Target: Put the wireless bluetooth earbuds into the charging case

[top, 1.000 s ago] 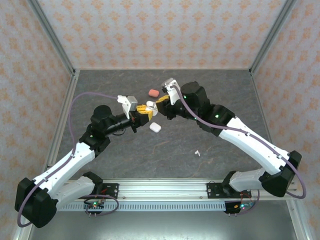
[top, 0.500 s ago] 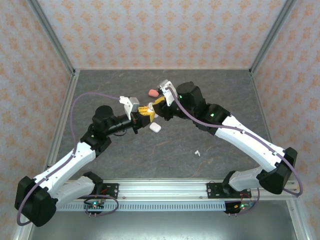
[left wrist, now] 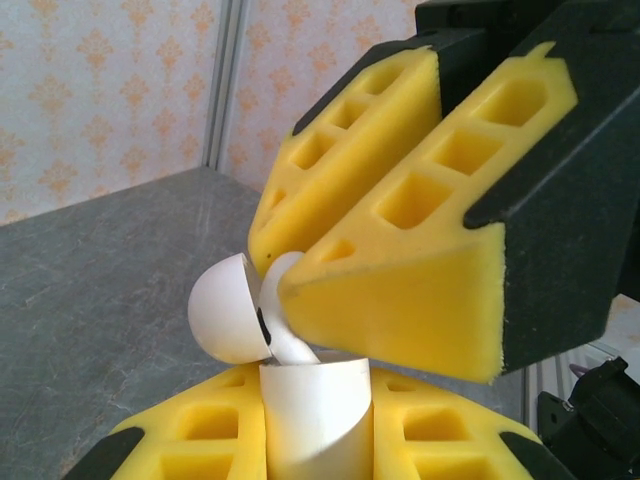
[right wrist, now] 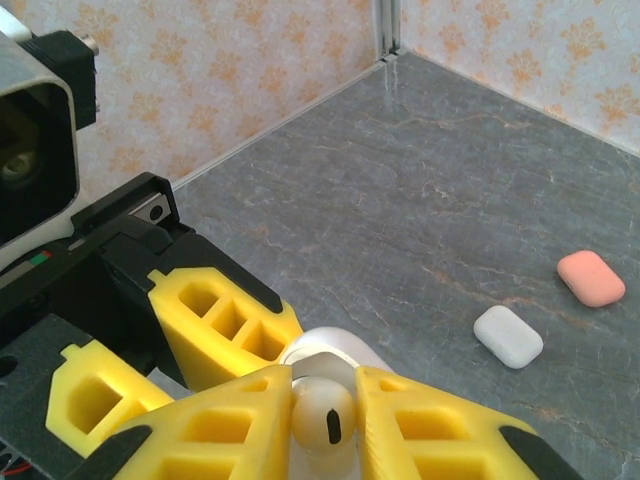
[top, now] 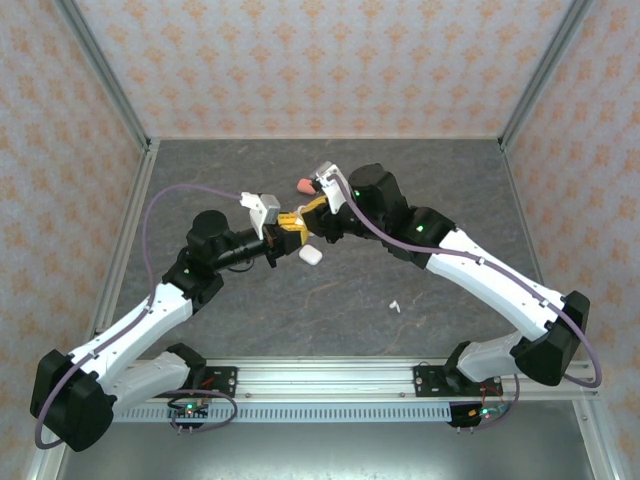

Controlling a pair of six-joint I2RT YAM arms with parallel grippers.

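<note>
Two robot arms meet above the middle of a grey stone-patterned worktop (right wrist: 420, 170), tips almost touching. The left pincer (top: 283, 224) is clamped from both sides on an open white charging case (left wrist: 315, 410), its mouth facing up and its rounded lid (left wrist: 228, 308) hinged back to one side. The right pincer (right wrist: 322, 405) is closed on a single white earbud (left wrist: 285, 330), gripped by the head between its yellow foam fingers. In the left wrist view the bud sits directly above the case mouth, its stem pointing down and the tip at, or just inside, the opening; how deep it goes cannot be told. The coming move likely turns on this: the stem's long axis has to line up with the slot as the right arm pushes toward the held case, while the left arm keeps it steady. Lying well apart on the worktop are a shut white case (right wrist: 508, 336), a coral-pink case (right wrist: 591, 277) and one loose white earbud (top: 395, 306).
</note>
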